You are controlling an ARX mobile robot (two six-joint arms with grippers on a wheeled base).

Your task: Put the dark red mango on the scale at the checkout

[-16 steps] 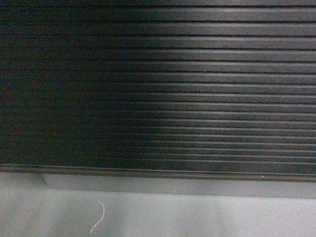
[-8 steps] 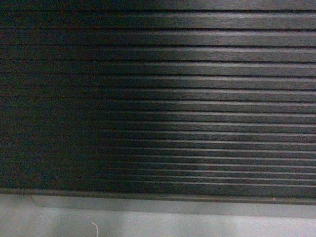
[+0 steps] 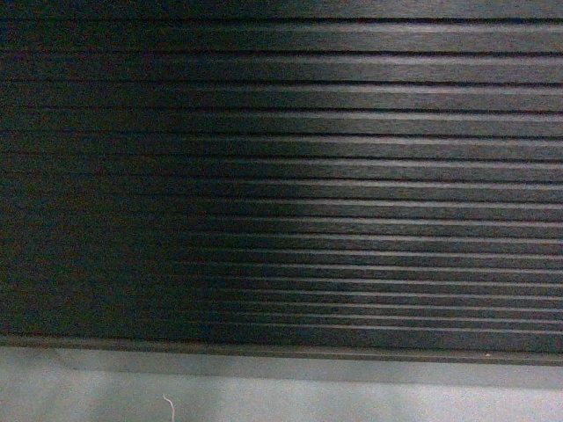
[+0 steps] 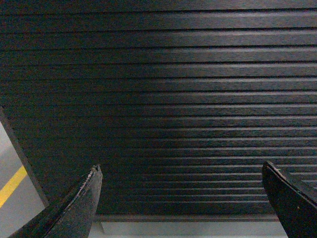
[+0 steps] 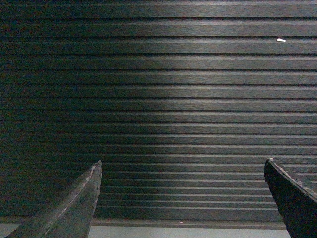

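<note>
The robot stands close in front of the checkout (image 3: 352, 176), a dark black counter of which only the front panel with horizontal ribs shows; this panel fills almost all of the head view. Under the panel runs a pale grey plinth strip (image 3: 308, 367), and below it the pale grey floor (image 3: 352, 404), where a thin white thread (image 3: 169, 405) lies.

The left gripper (image 4: 181, 198) is released: its two dark fingers stand wide apart at the lower corners of the left wrist view, and nothing is between them. Straight ahead of this gripper is the ribbed panel. To its left side the panel ends at an edge, and beyond it there is grey floor with a yellow line (image 4: 11, 186).

The right gripper (image 5: 183, 198) is also released, its dark fingers spread wide and empty. Ahead of it is the same ribbed panel, and high to its right a small white speck (image 5: 281, 40) sits on one rib.

The dark red mango and the white scale do not show in any view, so I cannot tell where they are.
</note>
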